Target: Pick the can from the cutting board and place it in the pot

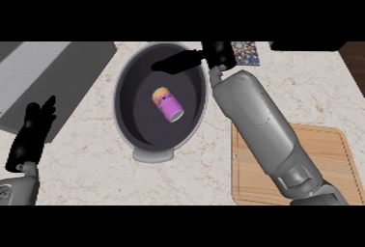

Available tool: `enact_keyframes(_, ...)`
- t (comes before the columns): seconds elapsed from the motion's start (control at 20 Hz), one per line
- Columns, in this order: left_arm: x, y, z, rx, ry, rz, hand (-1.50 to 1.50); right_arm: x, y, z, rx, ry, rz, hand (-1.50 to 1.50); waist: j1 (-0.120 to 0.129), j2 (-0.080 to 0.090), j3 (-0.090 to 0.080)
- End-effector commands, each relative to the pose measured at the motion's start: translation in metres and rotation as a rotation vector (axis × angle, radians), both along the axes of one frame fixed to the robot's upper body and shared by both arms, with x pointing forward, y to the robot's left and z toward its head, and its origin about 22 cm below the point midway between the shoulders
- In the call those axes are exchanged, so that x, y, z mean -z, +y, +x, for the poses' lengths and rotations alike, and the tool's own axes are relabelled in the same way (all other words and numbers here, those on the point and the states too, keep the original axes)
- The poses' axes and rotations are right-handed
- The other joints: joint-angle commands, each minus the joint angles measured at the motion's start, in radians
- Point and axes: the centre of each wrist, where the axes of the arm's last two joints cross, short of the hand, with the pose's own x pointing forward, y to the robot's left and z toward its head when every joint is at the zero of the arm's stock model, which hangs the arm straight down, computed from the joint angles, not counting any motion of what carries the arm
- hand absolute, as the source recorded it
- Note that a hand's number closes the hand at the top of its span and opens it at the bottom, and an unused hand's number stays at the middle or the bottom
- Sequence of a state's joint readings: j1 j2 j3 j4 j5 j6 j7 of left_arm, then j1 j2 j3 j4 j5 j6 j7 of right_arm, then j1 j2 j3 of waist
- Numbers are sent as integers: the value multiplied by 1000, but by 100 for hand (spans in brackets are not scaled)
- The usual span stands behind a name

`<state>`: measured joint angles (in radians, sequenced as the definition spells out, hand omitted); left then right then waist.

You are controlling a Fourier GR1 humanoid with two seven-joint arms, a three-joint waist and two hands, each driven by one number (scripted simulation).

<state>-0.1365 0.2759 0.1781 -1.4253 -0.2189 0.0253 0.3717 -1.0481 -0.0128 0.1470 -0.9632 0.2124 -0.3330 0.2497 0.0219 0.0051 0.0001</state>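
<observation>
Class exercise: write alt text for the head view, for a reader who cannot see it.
A purple and yellow can lies on its side inside a dark pot on a marble counter. The right hand hovers over the pot's far rim, its forearm crossing above a wooden cutting board. The left hand rests open at the left edge.

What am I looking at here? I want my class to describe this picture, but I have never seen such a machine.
This is a view from a humanoid robot's head, looking down at a kitchen counter. The two grey forearms end in black hands. The right hand reaches over the far rim of a dark pot, holding nothing. A purple and yellow can lies on its side inside the pot. The wooden cutting board sits at the right, partly under the arm. The left hand rests open at the left.
</observation>
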Motion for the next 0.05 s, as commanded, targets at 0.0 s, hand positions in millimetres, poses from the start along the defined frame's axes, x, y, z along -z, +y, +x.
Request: enact_keyframes(0.0, 10, 16, -2, -33, 5, -14, 0, -2, -39, 4, 82, -33, 107, -150, -26, -5, 0)
